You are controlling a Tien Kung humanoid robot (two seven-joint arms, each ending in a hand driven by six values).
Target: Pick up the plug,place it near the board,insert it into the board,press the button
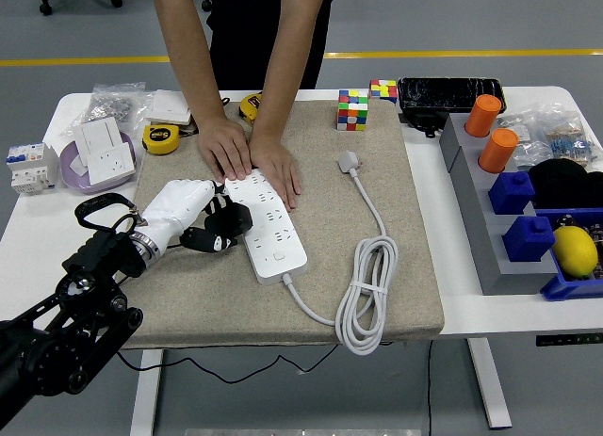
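A white power strip (275,236) lies at an angle on the beige mat (188,295), with its button (279,258) near the cord end. My left hand (213,227), in a white cover, is shut on a black plug (232,221) that sits against the strip's left edge, over its middle sockets. Whether the prongs are in a socket is hidden. A person at the far side presses both hands (252,156) flat on the strip's far end. My right arm does not show.
The strip's own white cord (363,295) lies coiled at the mat's front right, its plug (350,160) further back. Tape measures (160,137), a purple dish of sockets (99,163), puzzle cubes (352,109) and a grey tray of blocks (509,201) surround the mat.
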